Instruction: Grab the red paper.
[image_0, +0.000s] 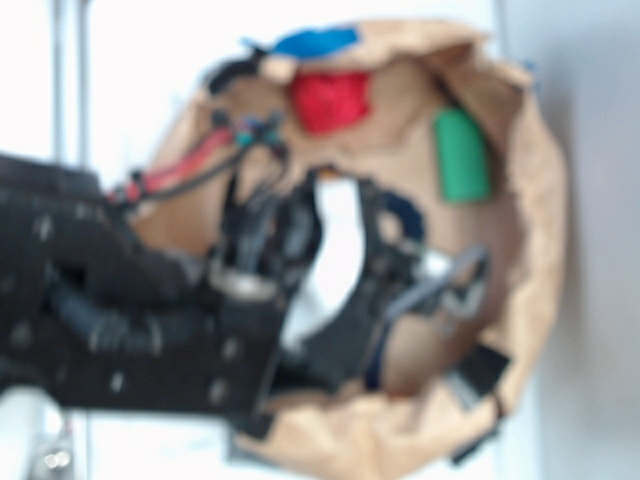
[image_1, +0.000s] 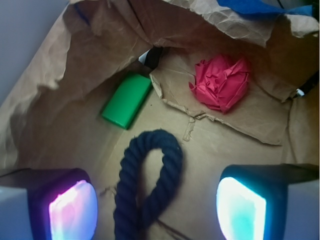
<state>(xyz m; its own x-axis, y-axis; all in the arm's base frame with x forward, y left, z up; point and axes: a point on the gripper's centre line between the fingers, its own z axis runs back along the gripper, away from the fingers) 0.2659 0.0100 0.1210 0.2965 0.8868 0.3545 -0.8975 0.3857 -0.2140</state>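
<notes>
Exterior: my arm (image_0: 130, 300) fills the foreground, blurred; gripper (image_0: 335, 260) inside the brown paper bag (image_0: 540, 200). Red paper (image_0: 330, 100) lies beyond my tips, green block (image_0: 460, 155) off to its side.

Wrist: jaws spread, nothing between the pads (image_1: 72, 210). Dark blue rope (image_1: 147, 180) closest. Red paper (image_1: 221, 82) ahead and right, untouched; green block (image_1: 127, 100) ahead left.

crumpled red paper (image_1: 221, 82), lying free, untouched
</notes>
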